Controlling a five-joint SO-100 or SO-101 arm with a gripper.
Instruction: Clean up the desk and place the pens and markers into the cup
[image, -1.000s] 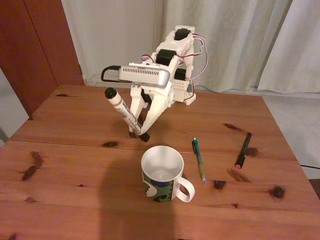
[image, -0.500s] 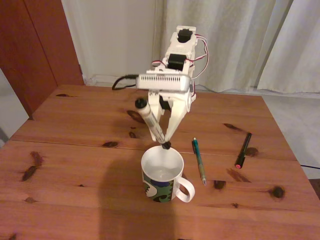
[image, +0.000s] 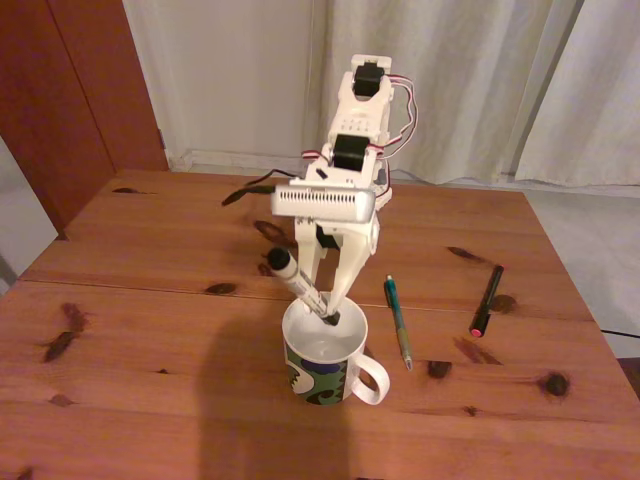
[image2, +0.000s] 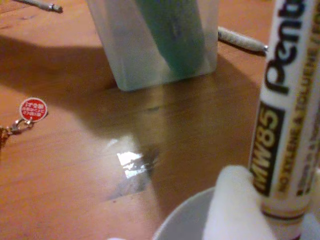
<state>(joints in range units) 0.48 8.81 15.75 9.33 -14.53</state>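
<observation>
Fixed view: my claw (image: 328, 305) clamps the tilted marker (image: 300, 285), lower end inside the cup (image: 322, 375) rim.

I see warm, dim indoor light in the fixed view, with a broad shadow darkening the desk's (image: 130, 300) near edge. My wrist view is soft and blurred, with a glare patch on the wood.
</observation>
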